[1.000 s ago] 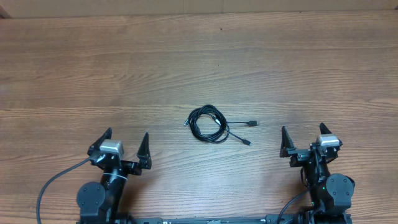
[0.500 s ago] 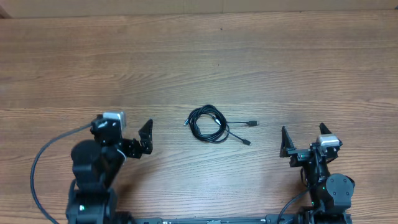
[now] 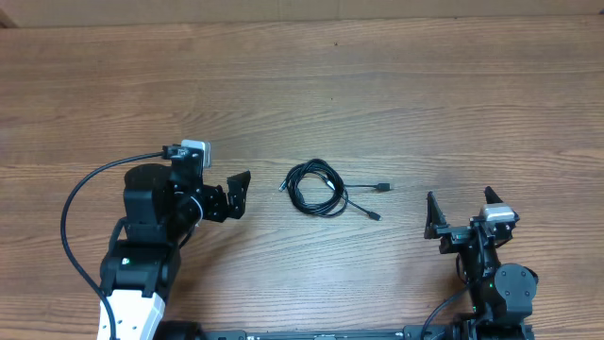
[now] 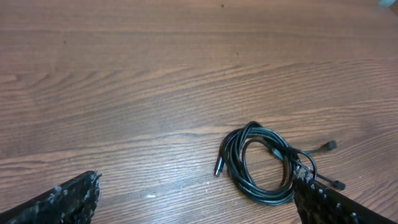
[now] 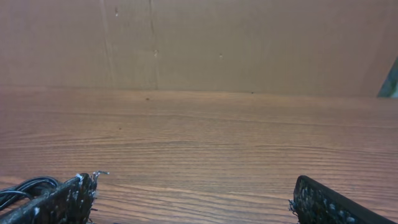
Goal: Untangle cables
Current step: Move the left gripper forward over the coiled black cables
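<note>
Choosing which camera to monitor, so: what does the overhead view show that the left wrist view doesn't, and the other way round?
Only the overhead view: the right gripper, open, off to the right of the cables and apart from them. Only the left wrist view: a close look at the coil's overlapping loops and its pale plug tip. Both: the cables lying coiled on the wooden table, two plug ends trailing out, and the left gripper, open and holding nothing.

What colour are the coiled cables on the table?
The cables are black; clearest in the left wrist view.
</note>
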